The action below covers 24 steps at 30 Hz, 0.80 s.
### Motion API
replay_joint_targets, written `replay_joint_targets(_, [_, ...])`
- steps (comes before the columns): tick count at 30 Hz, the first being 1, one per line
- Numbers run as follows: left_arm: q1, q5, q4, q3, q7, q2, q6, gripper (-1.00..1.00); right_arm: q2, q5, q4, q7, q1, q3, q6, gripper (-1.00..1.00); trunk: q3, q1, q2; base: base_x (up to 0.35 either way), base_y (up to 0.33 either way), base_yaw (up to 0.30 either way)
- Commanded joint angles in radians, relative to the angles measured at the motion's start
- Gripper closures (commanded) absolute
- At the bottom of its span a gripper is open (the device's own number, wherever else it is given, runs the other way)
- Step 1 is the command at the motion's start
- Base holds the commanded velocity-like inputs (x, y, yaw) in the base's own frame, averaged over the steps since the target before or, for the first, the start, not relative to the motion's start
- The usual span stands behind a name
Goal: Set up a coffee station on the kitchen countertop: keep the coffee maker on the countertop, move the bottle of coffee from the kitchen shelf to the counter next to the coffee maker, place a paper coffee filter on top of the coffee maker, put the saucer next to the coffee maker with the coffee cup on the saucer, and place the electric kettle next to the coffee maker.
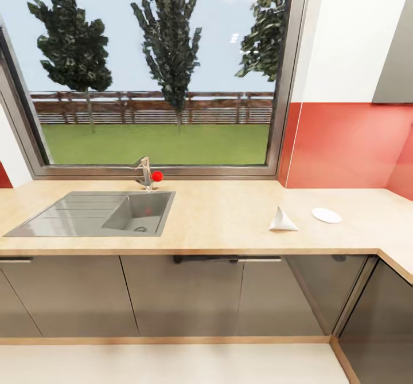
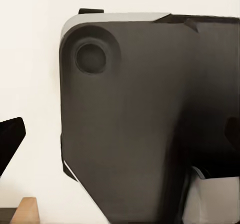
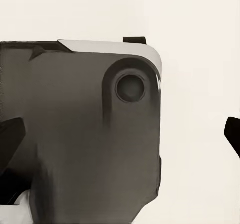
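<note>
The thin white paper cone of the coffee filter [image 1: 283, 220] lies on the long light beige speckled surface [image 1: 229, 212] with its tan wooden edge, just beside the small round flat white saucer [image 1: 326, 215], both well to the right of the grey sink [image 1: 94, 213]. With no coffee maker in sight, I judge the robot is between steps, and the next move calls for driving closer and reaching for the filter or saucer. Both wrist views look onto the robot's own dark grey body, suggesting tucked arms, and I cannot tell whether either claw is open or closed.
</note>
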Motion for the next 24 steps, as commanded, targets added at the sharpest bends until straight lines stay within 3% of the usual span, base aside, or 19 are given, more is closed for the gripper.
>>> replay_joint_targets(1, [0.000,0.009,0.000,-0.005,0.000,-0.001,0.003,-1.00,0.000,-0.001,-0.002,0.001,0.000,-0.001,-0.003,-1.00,0.002,-0.004,0.007,0.000,0.000,0.000])
replay_joint_targets(11, [0.000,0.005,-0.002,-0.006,0.000,0.003,0.006,-1.00,-0.001,0.000,-0.013,0.001,0.000,-0.001,-0.003,-1.00,0.034,-0.042,0.077,0.000,0.000,0.000])
replay_joint_targets(13, [0.000,0.005,-0.003,-0.006,0.000,0.022,-0.019,-1.00,-0.001,0.000,-0.013,0.001,0.000,0.000,-0.003,-1.00,0.040,-0.050,0.091,0.000,0.000,0.000])
replay_joint_targets(18, [0.000,0.004,-0.002,-0.007,0.000,0.040,-0.040,-1.00,-0.001,0.000,-0.013,0.001,0.000,0.001,-0.003,-1.00,0.055,-0.069,0.126,0.000,0.000,0.000])
replay_joint_targets(24, [0.001,0.002,-0.001,-0.010,0.000,0.044,-0.054,-1.00,0.000,0.001,-0.012,0.001,0.000,0.001,-0.003,-1.00,0.055,-0.069,0.126,0.000,0.000,0.000])
